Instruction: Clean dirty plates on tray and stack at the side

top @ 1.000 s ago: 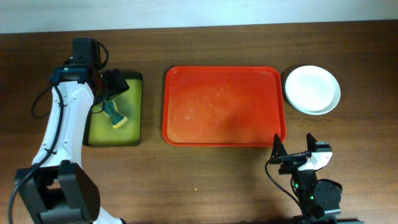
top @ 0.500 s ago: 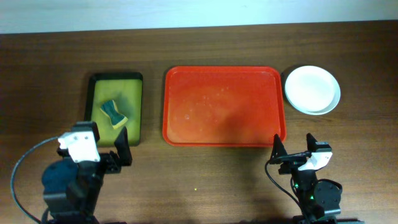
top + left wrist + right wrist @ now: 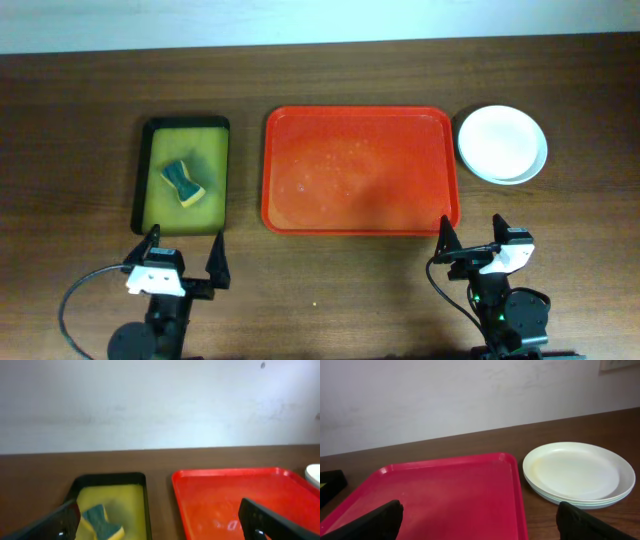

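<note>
Spanning the whole view, the brown wooden table (image 3: pixel 60 120) carried the red tray (image 3: pixel 400 190) at its middle, its floor flecked with pale marks. Left of it lay a smaller yellow-green tray (image 3: pixel 150 215). The plates (image 3: pixel 502 143) sat stacked on the table just right of the red tray — the top one faintly yellowish in the right wrist view. At the near edge the left gripper (image 3: pixel 185 246) and right gripper (image 3: pixel 472 234) each stood with fingers spread wide. A sponge (image 3: pixel 183 184) lay in the smaller tray.
</note>
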Motion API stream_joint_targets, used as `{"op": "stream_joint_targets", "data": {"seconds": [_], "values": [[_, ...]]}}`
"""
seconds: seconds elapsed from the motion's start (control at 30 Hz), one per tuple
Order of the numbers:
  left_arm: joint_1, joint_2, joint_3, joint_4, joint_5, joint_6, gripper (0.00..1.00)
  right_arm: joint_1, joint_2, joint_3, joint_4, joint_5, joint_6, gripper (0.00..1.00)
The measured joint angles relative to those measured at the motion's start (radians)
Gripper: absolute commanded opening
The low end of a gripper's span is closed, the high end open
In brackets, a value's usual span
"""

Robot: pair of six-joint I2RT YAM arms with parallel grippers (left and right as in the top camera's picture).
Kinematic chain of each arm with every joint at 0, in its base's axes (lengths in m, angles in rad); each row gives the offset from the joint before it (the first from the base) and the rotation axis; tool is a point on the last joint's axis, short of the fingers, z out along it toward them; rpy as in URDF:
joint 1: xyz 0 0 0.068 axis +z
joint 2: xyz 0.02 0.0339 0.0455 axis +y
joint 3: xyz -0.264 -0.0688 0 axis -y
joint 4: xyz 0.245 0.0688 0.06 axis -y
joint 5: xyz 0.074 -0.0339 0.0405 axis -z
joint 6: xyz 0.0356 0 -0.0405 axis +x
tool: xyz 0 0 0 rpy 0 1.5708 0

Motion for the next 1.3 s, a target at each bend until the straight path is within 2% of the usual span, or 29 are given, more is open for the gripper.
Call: {"op": "stream_joint_targets", "data": {"seconds": [0.2,0.3,0.4,0.43,1.3], "values": [[0.0,-0.003,-0.212,0.462,0.002,0.0,0.99,0.0,0.0,0.0,0.0,0.0,0.0,0.99],[0.0,-0.004,-0.236,0.398,-0.08,-0.005,0.99,0.0,0.0,0.0,0.0,0.0,0.0,0.99],[-0.001,-0.006,-0.235,0.198,-0.215,-0.081,0.99,0.0,0.0,0.0,0.0,0.0,0.0,0.99],[-0.001,-0.005,-0.239,0.184,-0.237,-0.093,0.99,0.0,0.0,0.0,0.0,0.0,0.0,0.99],[-0.001,-0.005,-0.239,0.185,-0.254,-0.107,0.99,0.0,0.0,0.0,0.0,0.0,0.0,0.99]]}}
